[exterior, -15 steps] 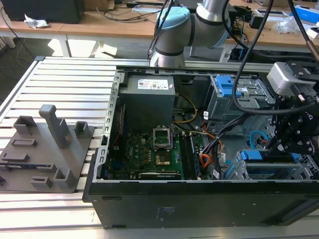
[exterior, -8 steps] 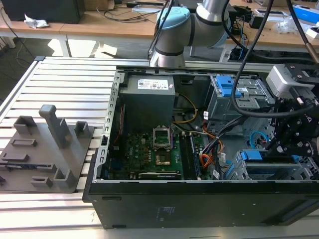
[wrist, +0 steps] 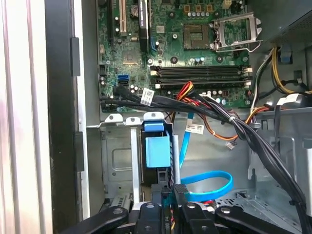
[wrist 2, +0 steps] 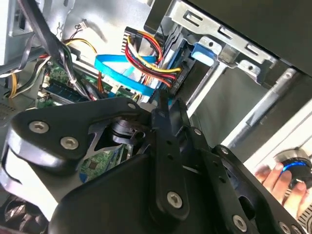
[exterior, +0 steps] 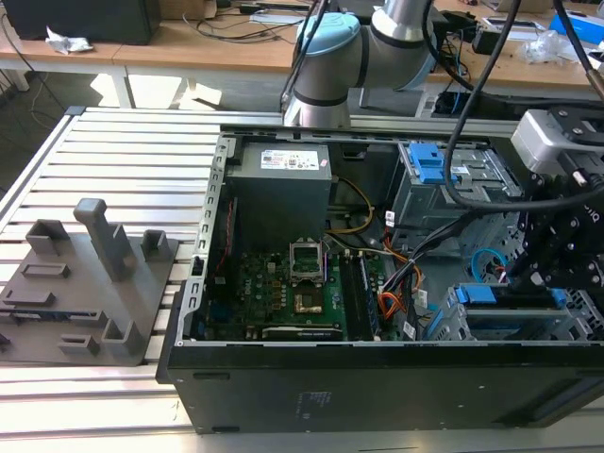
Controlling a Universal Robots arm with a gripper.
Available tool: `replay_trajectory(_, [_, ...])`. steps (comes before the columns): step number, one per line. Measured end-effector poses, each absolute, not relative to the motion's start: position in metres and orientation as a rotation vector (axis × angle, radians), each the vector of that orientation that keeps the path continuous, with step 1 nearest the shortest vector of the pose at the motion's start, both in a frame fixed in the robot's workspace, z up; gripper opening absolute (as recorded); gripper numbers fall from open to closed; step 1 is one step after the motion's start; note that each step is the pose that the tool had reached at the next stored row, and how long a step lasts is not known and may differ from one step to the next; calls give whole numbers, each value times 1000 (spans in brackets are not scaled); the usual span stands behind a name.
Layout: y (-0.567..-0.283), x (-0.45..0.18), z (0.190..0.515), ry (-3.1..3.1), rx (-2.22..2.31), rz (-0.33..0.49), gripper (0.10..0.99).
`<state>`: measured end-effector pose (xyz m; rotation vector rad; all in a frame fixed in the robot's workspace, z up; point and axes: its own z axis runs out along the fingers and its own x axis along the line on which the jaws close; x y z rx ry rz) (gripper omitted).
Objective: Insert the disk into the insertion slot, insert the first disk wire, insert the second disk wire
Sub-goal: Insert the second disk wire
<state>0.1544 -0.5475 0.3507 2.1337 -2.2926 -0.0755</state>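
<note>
1. Resting inside the insertion slot (wrist: 117, 161), the disk (wrist: 157, 151) is seen by its bright blue carrier end, at the near corner of the open computer case (exterior: 283, 396), which lies on the slatted worktop (exterior: 123, 160).
2. The gripper (wrist: 170, 192) is held just in front of that carrier end. In both wrist views its jaws are drawn close together on what is judged to be the black plug of the blue flat wire (wrist: 209, 187).
3. The disk is judged to be stiff, fairly heavy for its size and sensitive to knocks. Its plastic carrier is the part best taken hold of, by the frame edges and not by the labelled face.
4. The blue flat wire is judged to be light, springy and easily kinked. It is best held at its rigid plug, since the ribbon would bend away under a push.
5. The power wire bundle (wrist 2: 151, 53), red, yellow and black, is judged to be softer and limp, with a hard black plug at its end close to the disk.
6. Counted: one disk, one insertion slot and two disk wires, namely the blue flat one and the coloured bundle.
7. Also counted: one gripper, one computer case, one grey fixture block (exterior: 85, 283) on the worktop and one hand (wrist 2: 278, 178) of a person beyond the case wall.
</note>
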Motion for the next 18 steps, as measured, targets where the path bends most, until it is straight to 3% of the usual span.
replay_trajectory(4, [-546,154,365,-2292,2133,-73,224])
replay_trajectory(6, [-546,154,372,-2292,2133,-72,102])
replay_trajectory(18, [-546,154,381,-2292,2133,-72,106])
